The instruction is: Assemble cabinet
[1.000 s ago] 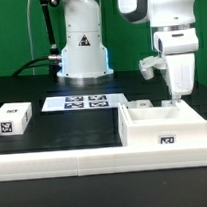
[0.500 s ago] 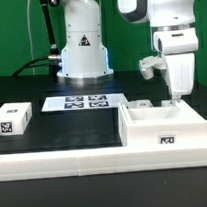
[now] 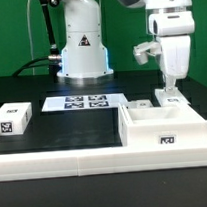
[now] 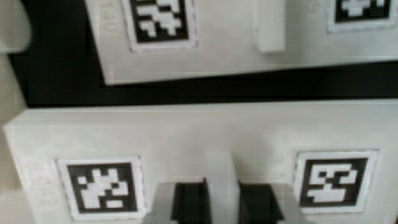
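**Exterior view.** The cabinet (image 3: 166, 133), a large white plastic open-topped box with a square black-and-white tag on its front face, rests on the black desk (image 3: 83, 128) at the exterior view's right. The hand (image 3: 171, 87) hangs over the box's rear edge, pointing down. The thin flat white marker board (image 3: 83, 101) lies near the box, in front of the white robot base (image 3: 82, 43). A small white tagged block (image 3: 12, 120) sits well apart at the exterior view's left.

**Wrist view.** Two dark fingers (image 4: 189, 205) stand close together with a narrow pale gap between them (whether they grip anything cannot be told). One white tagged surface (image 4: 196, 150) lies under them. A second (image 4: 231, 55) lies beyond a black strip.
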{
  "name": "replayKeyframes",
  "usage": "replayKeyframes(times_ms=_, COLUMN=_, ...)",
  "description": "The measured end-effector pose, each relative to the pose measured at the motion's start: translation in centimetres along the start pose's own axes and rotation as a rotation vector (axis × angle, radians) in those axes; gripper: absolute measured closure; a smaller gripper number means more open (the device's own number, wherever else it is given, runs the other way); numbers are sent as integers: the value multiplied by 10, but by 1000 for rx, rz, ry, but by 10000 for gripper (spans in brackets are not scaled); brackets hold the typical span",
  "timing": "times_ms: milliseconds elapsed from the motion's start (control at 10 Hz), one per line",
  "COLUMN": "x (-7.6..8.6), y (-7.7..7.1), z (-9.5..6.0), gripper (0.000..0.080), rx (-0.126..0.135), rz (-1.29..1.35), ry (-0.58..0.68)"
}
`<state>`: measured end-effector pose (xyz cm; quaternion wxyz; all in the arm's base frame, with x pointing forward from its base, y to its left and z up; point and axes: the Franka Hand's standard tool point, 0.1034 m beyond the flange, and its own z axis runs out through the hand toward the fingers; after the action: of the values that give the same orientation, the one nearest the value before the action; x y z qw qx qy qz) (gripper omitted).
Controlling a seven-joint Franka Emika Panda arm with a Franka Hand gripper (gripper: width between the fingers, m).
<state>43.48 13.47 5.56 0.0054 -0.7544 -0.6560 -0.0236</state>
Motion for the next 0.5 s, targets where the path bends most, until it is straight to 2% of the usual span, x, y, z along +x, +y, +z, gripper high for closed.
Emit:
replayKeyframes(times_ms=100, x=-12, y=5, z=-6, gripper=731, rx=3, rz=-1, ry=-10)
replayKeyframes(times_ms=200, x=-17, y=14, z=-16, gripper=731, rx=-10, rz=18, ry=-14)
replayKeyframes(times_ms=500, x=-16, y=10, z=-11, gripper=731, rx=-4, rz=22, ry=-11)
